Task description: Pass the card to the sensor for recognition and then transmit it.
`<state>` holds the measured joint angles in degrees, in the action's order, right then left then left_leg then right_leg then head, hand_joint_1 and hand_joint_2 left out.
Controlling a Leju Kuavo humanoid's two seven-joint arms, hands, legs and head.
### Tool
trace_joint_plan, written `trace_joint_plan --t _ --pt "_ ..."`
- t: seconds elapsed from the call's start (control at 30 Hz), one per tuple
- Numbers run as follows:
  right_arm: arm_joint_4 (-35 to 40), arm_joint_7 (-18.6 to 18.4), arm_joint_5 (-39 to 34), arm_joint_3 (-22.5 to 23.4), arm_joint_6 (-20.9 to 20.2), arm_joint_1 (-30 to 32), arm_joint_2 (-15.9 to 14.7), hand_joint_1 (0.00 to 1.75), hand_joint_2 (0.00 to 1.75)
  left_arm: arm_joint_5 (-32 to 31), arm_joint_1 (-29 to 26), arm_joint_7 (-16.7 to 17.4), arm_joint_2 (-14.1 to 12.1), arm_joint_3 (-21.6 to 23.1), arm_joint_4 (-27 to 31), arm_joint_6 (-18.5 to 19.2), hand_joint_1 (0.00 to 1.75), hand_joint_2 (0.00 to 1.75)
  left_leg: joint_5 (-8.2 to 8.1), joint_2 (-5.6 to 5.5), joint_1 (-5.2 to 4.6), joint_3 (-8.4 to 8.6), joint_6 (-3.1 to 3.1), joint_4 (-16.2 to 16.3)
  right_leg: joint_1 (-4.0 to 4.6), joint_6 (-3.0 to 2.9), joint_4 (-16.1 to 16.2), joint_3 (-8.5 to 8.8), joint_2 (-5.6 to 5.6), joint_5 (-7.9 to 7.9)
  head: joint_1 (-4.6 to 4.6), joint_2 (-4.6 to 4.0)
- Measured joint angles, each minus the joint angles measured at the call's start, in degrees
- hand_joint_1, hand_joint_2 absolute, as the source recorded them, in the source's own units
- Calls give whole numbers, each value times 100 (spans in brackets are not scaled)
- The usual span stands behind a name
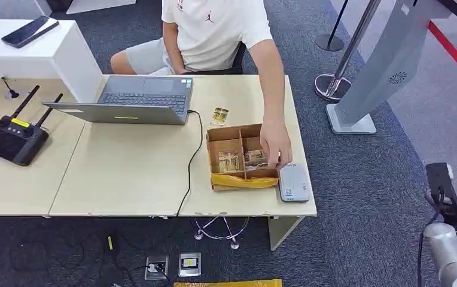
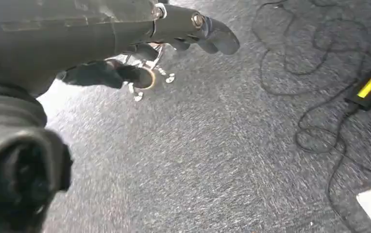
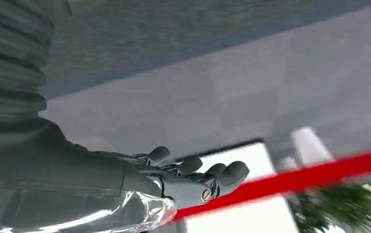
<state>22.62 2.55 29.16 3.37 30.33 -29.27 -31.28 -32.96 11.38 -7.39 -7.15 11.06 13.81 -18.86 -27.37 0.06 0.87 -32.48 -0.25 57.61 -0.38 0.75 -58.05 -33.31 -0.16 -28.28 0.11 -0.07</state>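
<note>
A cardboard box (image 1: 238, 156) with compartments stands near the table's right end, with cards (image 1: 228, 161) inside. A person's hand (image 1: 276, 145) reaches into it. Another card (image 1: 219, 115) lies on the table just behind the box. The grey sensor (image 1: 293, 182) sits by the box's right front corner. My right arm (image 1: 453, 251) hangs low at the right, away from the table. My right hand (image 3: 183, 177) holds nothing, its fingers loosely extended. My left hand (image 2: 164, 43) hangs over the carpet, thumb and fingers apart and empty.
A laptop (image 1: 136, 100) with a cable stands mid-table and a black controller with antennas (image 1: 14, 140) lies at the left. A phone (image 1: 27, 31) rests on a white block. A grey kiosk (image 1: 381, 66) and a stanchion (image 1: 334, 84) stand to the right. Cables and floor sockets (image 1: 172, 265) lie under the table.
</note>
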Motion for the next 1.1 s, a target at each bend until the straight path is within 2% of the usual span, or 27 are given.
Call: trace_joint_plan --t 0.1,0.23,0.33,0.5,0.7,0.73,0.77,0.83,0.9,0.97,1.1 --pt "-192 -520 -20 166 -488 397 39 0 175 98 26 0 2 -42 -4 -20 0 0 -3 2 0 2 0 0 1 0 0 0 1 -1 0 0" --pt "-409 -1259 -179 352 -1463 884 182 0 175 205 97 57 7 -98 -7 9 0 0 -3 0 1 0 0 -2 1 1 -1 1 -2 -3 -2 0" --pt "-541 -1622 -301 471 -1917 1160 362 0 175 260 169 94 15 -124 -7 18 0 0 -3 3 4 2 0 -3 4 1 -1 1 1 -3 -2 0" --pt "-715 -1881 -505 693 -2334 1507 654 0 175 299 243 149 37 -144 -4 15 0 0 -3 4 4 4 0 -3 4 0 -1 3 1 -4 0 0" --pt "-817 -1872 -651 874 -2472 1723 890 0 175 200 345 229 46 -144 -4 88 0 0 -2 4 1 2 1 -3 2 0 -1 7 7 -4 2 0" --pt "-828 -1855 -649 902 -2485 1735 920 0 175 -1 355 153 35 -142 -4 169 0 0 -2 3 1 1 1 -5 2 0 -2 13 7 -4 -2 0" --pt "-839 -1831 -616 924 -2528 1735 953 0 175 -407 330 -158 -24 -112 -4 243 0 0 -3 7 2 4 0 -5 2 0 -2 15 8 -4 0 0" --pt "-846 -1833 -570 942 -2607 1725 1010 0 175 -1281 193 -1125 -254 62 -7 256 0 0 -8 21 3 13 -6 -6 3 0 -3 15 24 -4 0 0" --pt "-850 -1870 -551 985 -2655 1724 1045 0 175 -1613 89 -1774 -548 271 -7 238 0 0 -11 26 4 21 -11 -5 4 -6 -3 14 28 -9 -2 0" --pt "-865 -1877 -524 1009 -2686 1725 1082 0 175 -1631 27 -1891 -667 352 -31 282 0 0 -11 23 5 18 -11 -5 5 -5 -3 13 26 -11 0 0" --pt "-894 -1877 -511 1018 -2758 1711 1163 0 175 -1683 -9 -1827 -844 569 -59 389 0 0 -10 8 5 19 -10 -6 5 -2 -3 22 13 -16 -2 0"
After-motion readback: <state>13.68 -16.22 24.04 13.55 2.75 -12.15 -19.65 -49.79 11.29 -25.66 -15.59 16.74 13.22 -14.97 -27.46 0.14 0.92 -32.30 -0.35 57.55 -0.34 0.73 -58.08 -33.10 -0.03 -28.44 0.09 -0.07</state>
